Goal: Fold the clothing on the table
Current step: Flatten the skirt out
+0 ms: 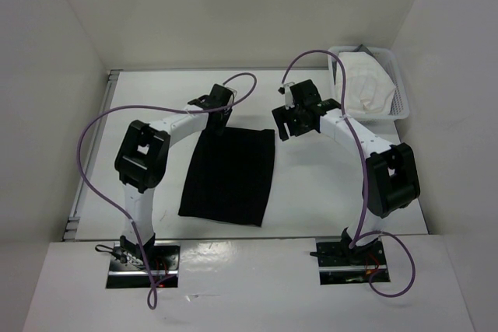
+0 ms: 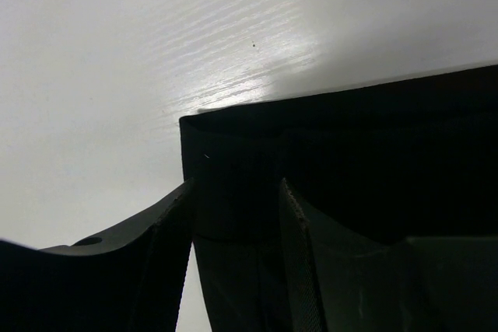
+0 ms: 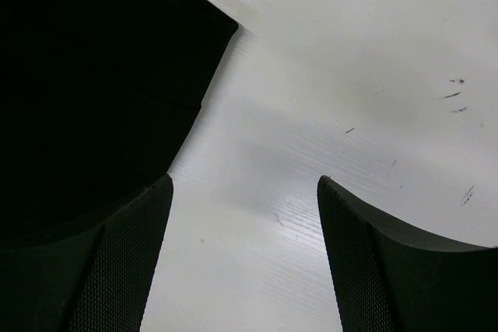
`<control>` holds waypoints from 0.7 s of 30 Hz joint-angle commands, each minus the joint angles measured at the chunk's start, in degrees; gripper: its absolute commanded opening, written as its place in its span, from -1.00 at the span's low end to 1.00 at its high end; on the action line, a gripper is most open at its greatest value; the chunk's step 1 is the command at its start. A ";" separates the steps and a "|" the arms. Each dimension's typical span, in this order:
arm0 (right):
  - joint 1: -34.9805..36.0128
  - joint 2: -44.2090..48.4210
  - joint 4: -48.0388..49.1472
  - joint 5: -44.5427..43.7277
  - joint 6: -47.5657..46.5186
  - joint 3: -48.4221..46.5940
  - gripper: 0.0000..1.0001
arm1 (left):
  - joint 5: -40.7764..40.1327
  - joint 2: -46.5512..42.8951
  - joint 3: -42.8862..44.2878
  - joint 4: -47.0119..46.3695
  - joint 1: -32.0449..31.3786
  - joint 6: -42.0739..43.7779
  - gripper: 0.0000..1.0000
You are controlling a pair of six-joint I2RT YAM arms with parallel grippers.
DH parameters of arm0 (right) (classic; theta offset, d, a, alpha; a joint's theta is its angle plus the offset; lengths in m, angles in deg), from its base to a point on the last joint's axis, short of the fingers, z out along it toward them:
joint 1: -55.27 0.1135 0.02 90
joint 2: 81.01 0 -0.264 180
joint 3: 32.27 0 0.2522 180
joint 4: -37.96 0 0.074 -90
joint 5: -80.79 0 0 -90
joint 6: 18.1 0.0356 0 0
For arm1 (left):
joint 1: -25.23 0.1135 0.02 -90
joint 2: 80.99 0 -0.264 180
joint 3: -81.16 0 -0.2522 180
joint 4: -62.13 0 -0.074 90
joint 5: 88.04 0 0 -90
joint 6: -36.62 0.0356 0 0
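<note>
White table (image 1: 327, 192) carries the black garment (image 1: 229, 176) flat at its middle, its long axis running from near edge to far edge with a slight tilt. The left gripper (image 2: 233, 262) sits at the far-left corner, fingers about half apart astride the hem with fabric between them, not visibly pinched. The right gripper (image 3: 245, 262) hangs wide open and empty over bare table just outside the far-right corner, which lies to its left. The fold probably runs along the long axis, so the right arm needs to shift left first.
</note>
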 commanded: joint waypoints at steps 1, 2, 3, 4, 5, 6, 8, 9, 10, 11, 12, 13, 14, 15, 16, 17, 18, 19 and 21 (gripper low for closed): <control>-0.42 3.04 2.65 0.63 0.11 0.76 0.58 | 0.94 1.83 0.95 0.81 0.01 -0.34 0.06; -0.42 3.04 2.65 0.63 0.11 0.76 0.58 | 0.94 1.84 0.95 0.81 0.01 -0.34 0.06; -0.94 3.04 2.65 0.63 0.11 0.76 0.58 | 0.94 2.45 0.95 0.81 0.01 -0.34 0.04; -0.95 3.04 2.65 0.63 0.11 0.76 0.58 | 0.94 2.45 0.95 0.81 0.01 -0.34 0.04; -0.95 3.04 2.65 0.63 0.11 0.76 0.58 | 0.94 2.98 0.95 0.81 0.01 -0.34 0.02; -0.95 3.04 2.65 0.63 0.11 0.76 0.58 | 1.47 2.98 1.47 1.33 0.01 -0.34 0.02; -0.95 3.04 2.65 0.63 0.11 0.76 0.58 | 1.47 3.50 1.48 1.34 0.01 -0.34 0.02; -0.95 3.04 3.17 0.63 0.11 0.76 0.58 | 1.47 3.51 1.48 1.34 0.01 -0.34 0.02; -0.95 3.04 3.18 0.63 0.11 0.76 0.58 | 1.47 3.51 1.48 1.34 0.01 0.18 0.02; -0.95 3.04 3.18 0.63 -0.41 0.76 0.58 | 1.47 3.51 1.48 1.34 0.01 0.18 0.02; -0.95 3.04 3.18 0.63 -0.42 0.76 0.58 | 1.47 3.51 2.00 1.34 0.01 0.18 0.02; -0.95 3.04 3.18 0.63 -0.42 0.76 0.58 | 1.47 3.51 2.01 1.34 0.01 0.18 0.02; -0.95 3.04 3.18 0.63 -0.42 0.76 0.58 | 1.47 4.03 2.01 1.34 0.01 0.18 -0.01; -0.95 3.04 3.18 0.63 -0.42 0.76 0.58 | 1.47 4.04 2.01 1.34 0.01 0.18 -0.05; -0.95 3.04 3.18 0.63 -0.42 0.76 0.58 | 1.99 4.04 2.01 1.34 0.01 0.18 -0.05; -0.95 3.04 3.18 0.63 -0.42 1.28 0.58 | 2.00 4.04 2.01 1.34 0.01 0.18 -0.08; -0.95 3.04 3.18 0.63 -0.42 1.29 0.58 | 2.61 4.64 2.01 1.34 0.01 0.18 -0.11; -0.95 3.04 3.18 0.63 -0.42 1.29 0.58 | 2.61 4.65 2.01 1.34 0.01 0.18 -0.14; -0.95 3.57 3.18 0.63 -0.42 1.29 0.58 | 3.14 5.17 2.01 1.87 0.01 0.18 -0.17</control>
